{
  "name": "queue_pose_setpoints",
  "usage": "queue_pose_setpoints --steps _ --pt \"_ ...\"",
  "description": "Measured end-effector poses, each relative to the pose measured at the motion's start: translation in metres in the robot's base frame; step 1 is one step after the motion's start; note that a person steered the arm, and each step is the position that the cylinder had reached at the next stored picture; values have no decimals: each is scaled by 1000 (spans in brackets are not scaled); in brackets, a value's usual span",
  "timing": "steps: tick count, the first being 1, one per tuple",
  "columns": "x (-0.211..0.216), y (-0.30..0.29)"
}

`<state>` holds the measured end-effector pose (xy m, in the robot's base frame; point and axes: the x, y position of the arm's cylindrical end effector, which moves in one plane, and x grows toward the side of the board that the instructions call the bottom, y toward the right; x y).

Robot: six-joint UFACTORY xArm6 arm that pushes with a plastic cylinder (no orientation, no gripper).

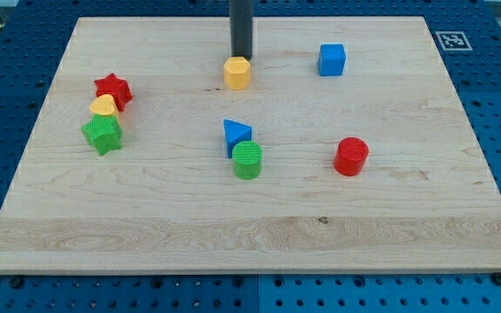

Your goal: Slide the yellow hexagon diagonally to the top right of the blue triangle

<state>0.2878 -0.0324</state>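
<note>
The yellow hexagon (237,73) sits near the view's top, just left of centre. My tip (241,57) is right behind it, touching or almost touching its top edge. The blue triangle (237,134) lies near the board's centre, straight below the hexagon, with a gap between them. A green cylinder (247,161) touches the triangle's lower right side.
A blue cube (331,60) stands at the top right. A red cylinder (351,156) is at the right of centre. At the left, a red star (112,89), a yellow heart-shaped block (103,107) and a green star (103,135) cluster together. The wooden board (250,243) ends in blue pegboard.
</note>
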Motion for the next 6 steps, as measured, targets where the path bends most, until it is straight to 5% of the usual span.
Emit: queue_pose_setpoints --steps 1,3,5,6 --pt "16 -36" --pt "54 -12" --pt "22 2" --pt "51 24"
